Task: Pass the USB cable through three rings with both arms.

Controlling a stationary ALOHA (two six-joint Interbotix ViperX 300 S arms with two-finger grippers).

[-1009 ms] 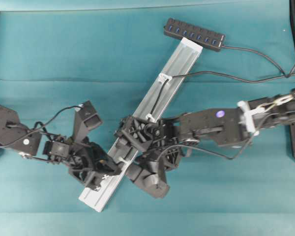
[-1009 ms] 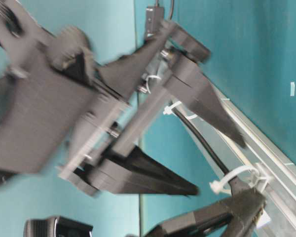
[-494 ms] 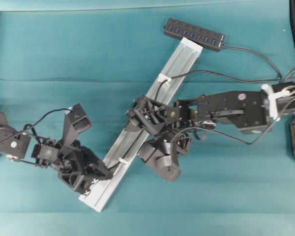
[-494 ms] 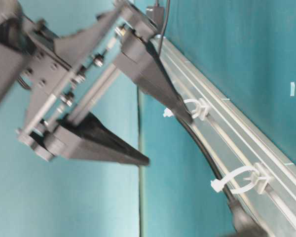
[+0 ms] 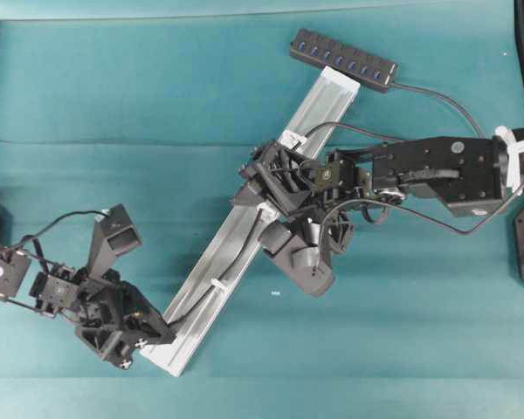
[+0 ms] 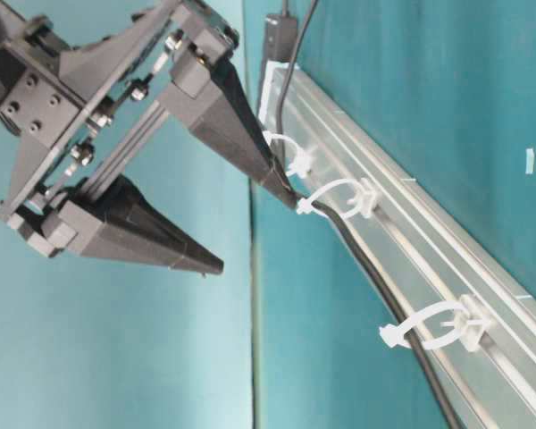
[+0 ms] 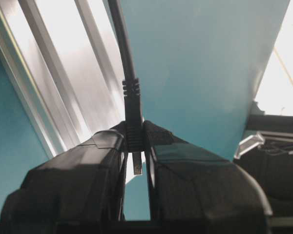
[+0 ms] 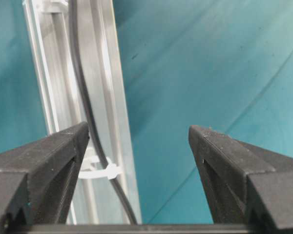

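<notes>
Broadly, the teal cloth-covered tabletop (image 5: 157, 96) carries a long silver aluminium rail (image 5: 319, 109) laid on a diagonal, its far end touching a black oblong multi-port hub (image 5: 343, 60). Two black robot arms work from opposite sides. The right tool (image 5: 260, 185), open-frame with pointed fingers, hangs over the middle of the rail with its jaws spread wide and nothing between them; one fingertip sits just beside the middle clip, probably placed to steady or guide the cord there. The left tool (image 5: 162, 332) sits at the rail's near end, jaws pinched narrow on the slim dark plug (image 7: 133, 127), so it can draw the cord along the rail. The thin black USB cable (image 6: 362, 259) runs lengthwise along the rail. It lies inside the small white translucent plastic rings (image 6: 436, 329) in the table-level view, so by my judgement the threading is nearly or fully done.
</notes>
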